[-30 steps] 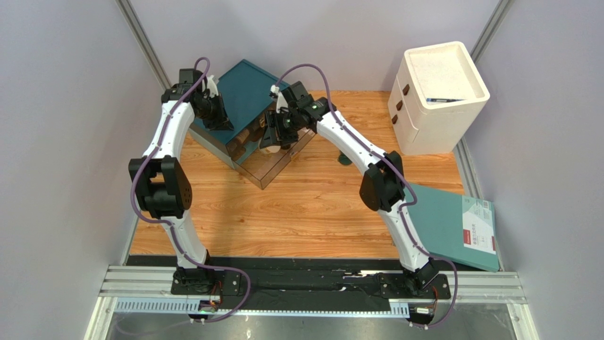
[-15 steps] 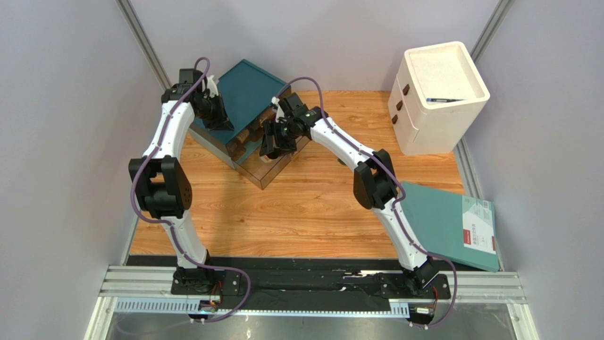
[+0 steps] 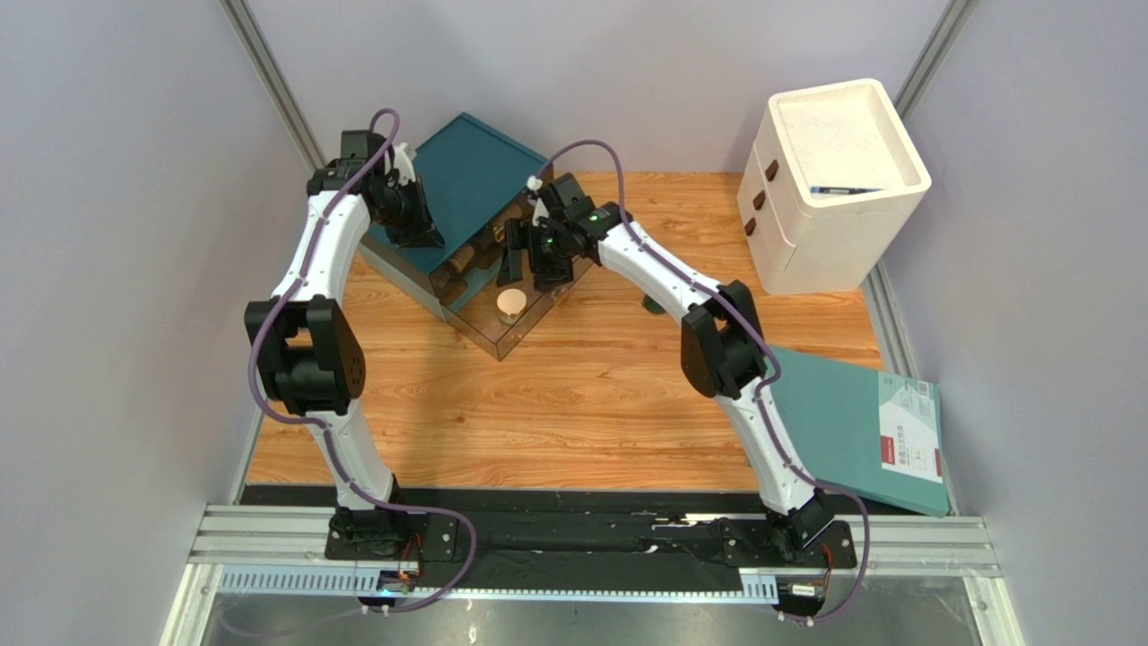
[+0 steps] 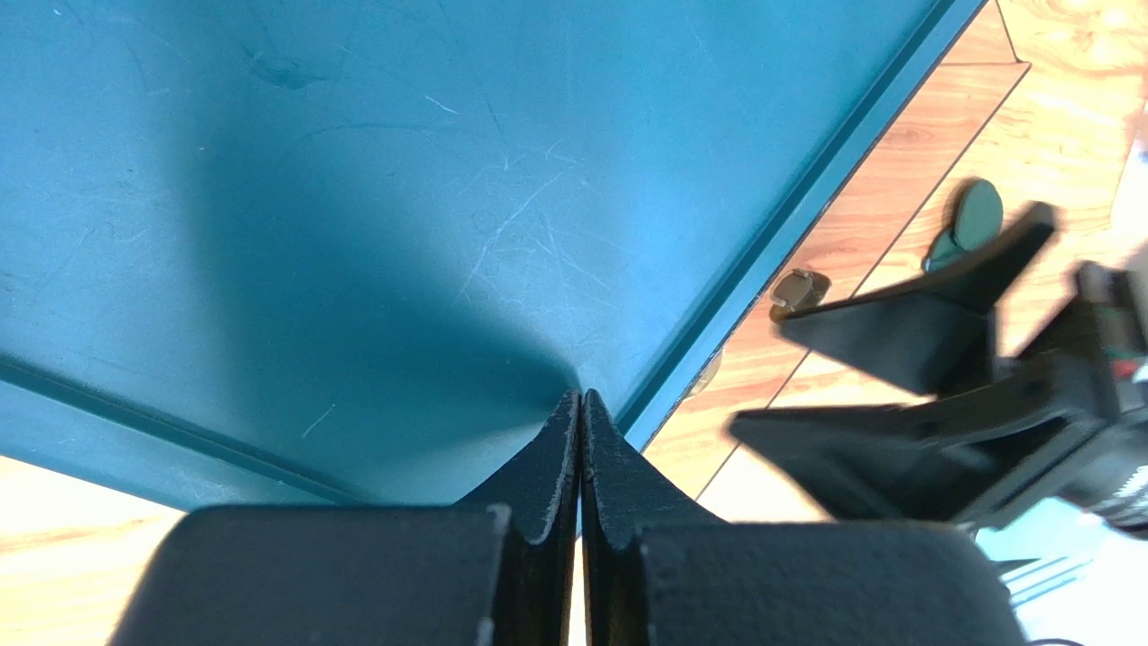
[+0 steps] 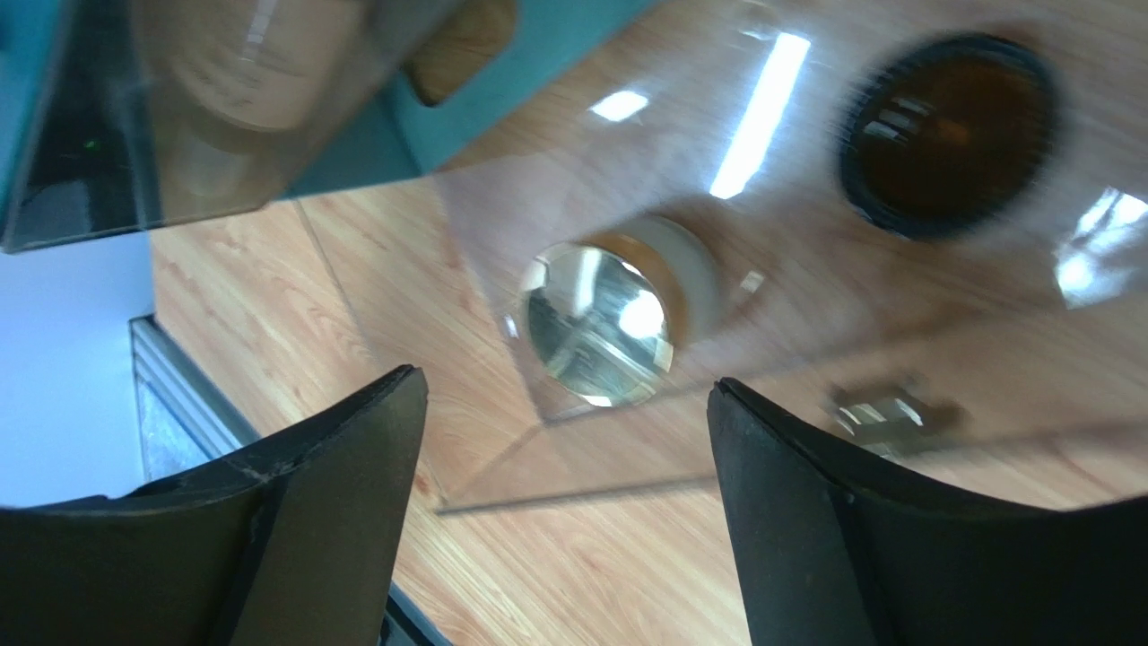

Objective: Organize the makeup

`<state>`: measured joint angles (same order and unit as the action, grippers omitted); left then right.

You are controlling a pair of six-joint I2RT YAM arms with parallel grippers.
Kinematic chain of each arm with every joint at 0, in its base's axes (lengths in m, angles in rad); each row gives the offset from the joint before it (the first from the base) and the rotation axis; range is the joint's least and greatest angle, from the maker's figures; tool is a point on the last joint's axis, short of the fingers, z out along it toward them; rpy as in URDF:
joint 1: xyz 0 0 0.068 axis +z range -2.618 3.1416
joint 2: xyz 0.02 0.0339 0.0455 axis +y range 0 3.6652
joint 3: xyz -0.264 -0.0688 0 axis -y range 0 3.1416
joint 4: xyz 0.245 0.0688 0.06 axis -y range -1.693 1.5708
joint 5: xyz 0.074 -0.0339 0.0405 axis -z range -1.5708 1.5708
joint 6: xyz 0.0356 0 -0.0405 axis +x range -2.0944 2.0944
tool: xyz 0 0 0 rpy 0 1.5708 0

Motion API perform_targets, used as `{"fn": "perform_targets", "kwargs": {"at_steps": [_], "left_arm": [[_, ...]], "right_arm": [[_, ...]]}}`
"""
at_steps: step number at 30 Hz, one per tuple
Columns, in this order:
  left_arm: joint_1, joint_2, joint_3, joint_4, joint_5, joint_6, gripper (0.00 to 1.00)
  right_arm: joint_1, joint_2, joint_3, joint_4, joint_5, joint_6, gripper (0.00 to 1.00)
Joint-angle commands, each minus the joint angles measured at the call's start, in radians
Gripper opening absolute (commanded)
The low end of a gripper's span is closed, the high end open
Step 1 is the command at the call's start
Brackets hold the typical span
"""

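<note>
one compact [image 5: 600, 316] in clear drawer [image 5: 795, 283]

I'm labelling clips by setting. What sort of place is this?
Probably a robot test cell rather than a home: the left arm and right arm are bolted to a metal rail, and plain grey wall panels close in the wooden table.

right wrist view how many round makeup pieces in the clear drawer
2: gold round compact mid-frame near the clear drawer's corner, dark brown round jar upper right; more may be hidden further in.
</note>
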<state>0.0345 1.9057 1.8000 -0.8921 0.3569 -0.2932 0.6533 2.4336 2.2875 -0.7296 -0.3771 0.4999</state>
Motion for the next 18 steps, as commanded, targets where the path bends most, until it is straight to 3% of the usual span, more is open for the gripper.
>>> {"fn": "perform_targets", "kwargs": {"at_steps": [1,8,18], "left_arm": [[0.004,0.065,-0.030,-0.119,-0.079,0.025,0.00],[0.005,0.072,-0.025,-0.119,-0.078,0.025,0.00],[0.010,0.072,-0.022,-0.130,-0.084,0.032,0.00]], "right_arm": [[-0.088,-0.215,-0.118,0.047,0.136,-0.007,0.80],[-0.210,-0.341,-0.322,0.018,0.288,-0.072,0.81],[-0.259,-0.206,-0.303,-0.161,0.418,-0.116,0.80]]}}
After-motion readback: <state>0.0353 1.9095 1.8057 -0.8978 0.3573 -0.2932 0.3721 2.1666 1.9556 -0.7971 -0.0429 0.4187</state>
